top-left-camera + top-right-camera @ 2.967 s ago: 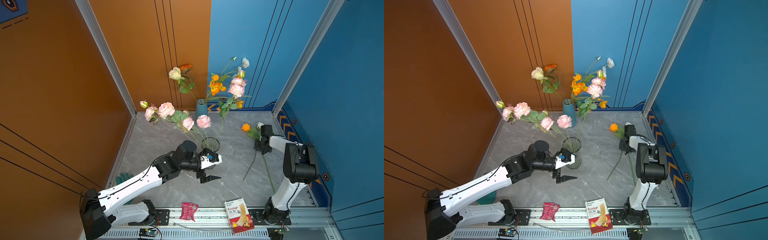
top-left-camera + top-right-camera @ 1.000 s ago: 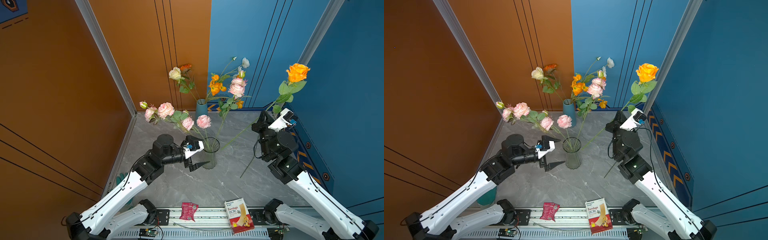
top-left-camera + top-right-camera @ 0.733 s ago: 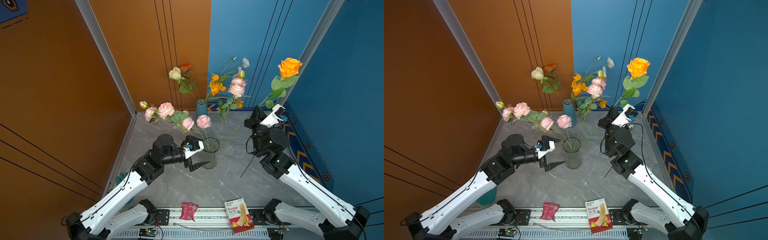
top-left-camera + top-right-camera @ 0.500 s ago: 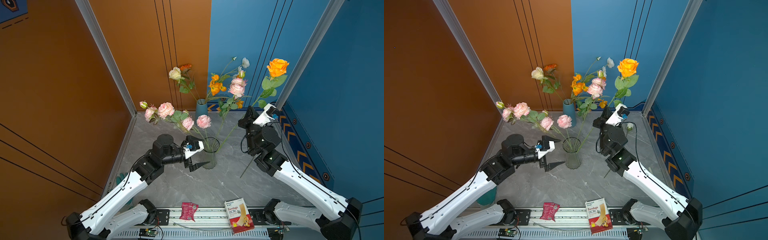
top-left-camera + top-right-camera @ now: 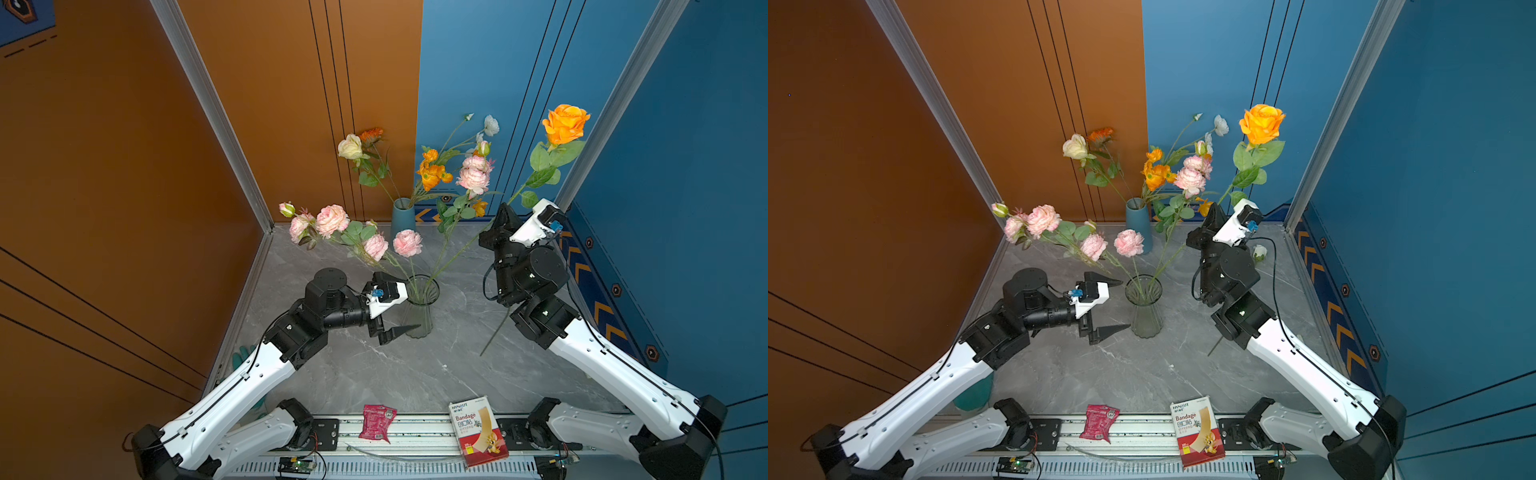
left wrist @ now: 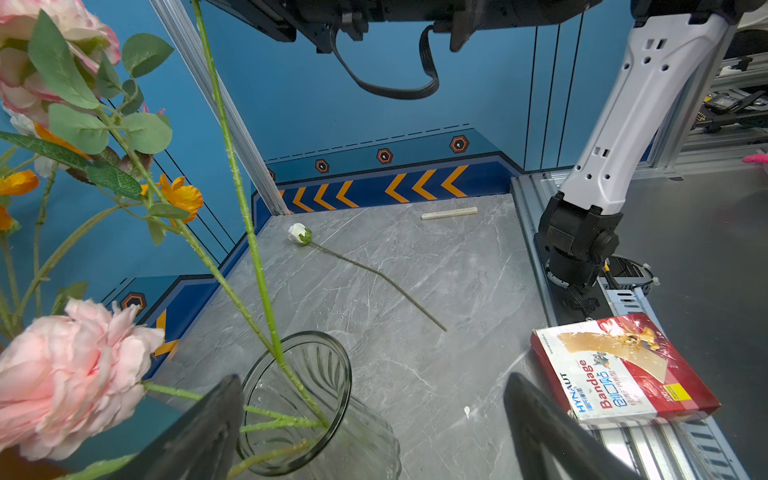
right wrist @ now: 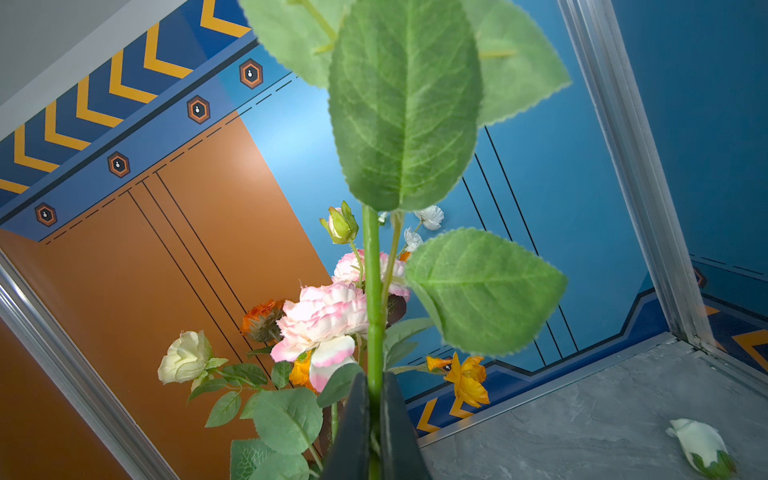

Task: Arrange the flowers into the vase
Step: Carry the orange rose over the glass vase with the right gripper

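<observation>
Orange rose (image 5: 566, 123): aloft far right, stem slanting down left to glass vase's mouth. Looks light, top-heavy, stem thin and springy. Right gripper (image 7: 374, 386) clamped on mid-stem under leaves, a sensible hold. Left gripper (image 5: 1123, 305) spread wide, empty, just left of glass vase (image 5: 419, 320).

An orange rose (image 5: 566, 123) with broad green leaves stood tilted, its stem pinched in the right hand (image 5: 505, 216), its lower end at the mouth of the clear glass vase (image 5: 1145, 320). Pink peonies (image 5: 332, 219) leaned leftward out of that vase. Cream, orange and pink blooms (image 5: 432, 174) rose around a blue vase (image 5: 402, 216) behind. A white bud (image 6: 299, 233) lay flat on the tabletop (image 6: 415, 270).
</observation>
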Tool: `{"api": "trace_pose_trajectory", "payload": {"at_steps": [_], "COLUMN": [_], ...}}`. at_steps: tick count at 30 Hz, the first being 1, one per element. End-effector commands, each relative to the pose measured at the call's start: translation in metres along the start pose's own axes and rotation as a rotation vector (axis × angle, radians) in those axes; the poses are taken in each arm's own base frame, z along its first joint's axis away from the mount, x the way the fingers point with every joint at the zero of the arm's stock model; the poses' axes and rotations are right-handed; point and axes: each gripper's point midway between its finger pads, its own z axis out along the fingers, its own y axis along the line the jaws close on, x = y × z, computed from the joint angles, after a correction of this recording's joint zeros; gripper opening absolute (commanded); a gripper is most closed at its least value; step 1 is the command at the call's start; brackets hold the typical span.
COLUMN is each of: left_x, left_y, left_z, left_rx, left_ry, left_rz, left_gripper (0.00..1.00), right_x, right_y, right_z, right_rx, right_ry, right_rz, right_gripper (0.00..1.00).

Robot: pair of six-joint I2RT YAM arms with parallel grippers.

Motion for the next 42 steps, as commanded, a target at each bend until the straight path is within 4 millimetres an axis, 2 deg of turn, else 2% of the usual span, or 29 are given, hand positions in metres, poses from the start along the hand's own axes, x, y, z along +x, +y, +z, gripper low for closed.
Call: {"api": "trace_pose_trajectory", "payload": {"at_steps": [1, 4, 7, 11, 20, 25, 28, 30, 33, 36, 42], "left_x": [-0.003, -0.002, -0.001, 0.001, 0.002, 0.003, 0.002, 0.001, 0.001, 0.001, 0.001], "left_y": [0.000, 0.000, -0.001, 0.000, 0.000, -0.001, -0.002, -0.001, -0.002, -0.002, -0.003], "left_z": [-0.001, 0.000, 0.001, 0.002, 0.003, 0.004, 0.004, 0.003, 0.004, 0.004, 0.004], "left_rx": [0.008, 0.011, 0.017, 0.015, 0.016, 0.020, 0.027, 0.026, 0.029, 0.030, 0.033], "left_ry": [-0.015, -0.013, -0.012, -0.007, -0.003, -0.002, -0.005, -0.008, -0.009, -0.009, -0.009], "left_rz": [-0.004, -0.006, -0.009, -0.012, -0.014, -0.016, -0.018, -0.017, -0.016, -0.016, -0.018], "left_gripper": [0.98, 0.98, 0.98, 0.98, 0.98, 0.98, 0.98, 0.98, 0.98, 0.98, 0.98], "right_x": [0.016, 0.037, 0.053, 0.068, 0.114, 0.142, 0.153, 0.160, 0.168, 0.170, 0.165], "right_y": [0.004, -0.002, -0.006, 0.001, 0.000, 0.007, 0.009, 0.009, 0.010, 0.011, 0.005], "right_z": [-0.010, -0.021, -0.040, -0.056, -0.063, -0.066, -0.069, -0.072, -0.075, -0.079, -0.087], "right_rx": [-0.023, 0.002, 0.028, 0.056, 0.141, 0.149, 0.150, 0.158, 0.154, 0.158, 0.175], "right_ry": [0.023, 0.037, -0.014, -0.058, -0.079, -0.046, -0.028, -0.017, -0.002, 0.011, 0.023], "right_rz": [-0.012, -0.019, -0.018, -0.075, -0.056, -0.079, -0.090, -0.101, -0.129, -0.162, -0.200], "right_gripper": [0.00, 0.00, 0.00, 0.00, 0.00, 0.01, 0.06, 0.14, 0.17, 0.26, 0.37]}}
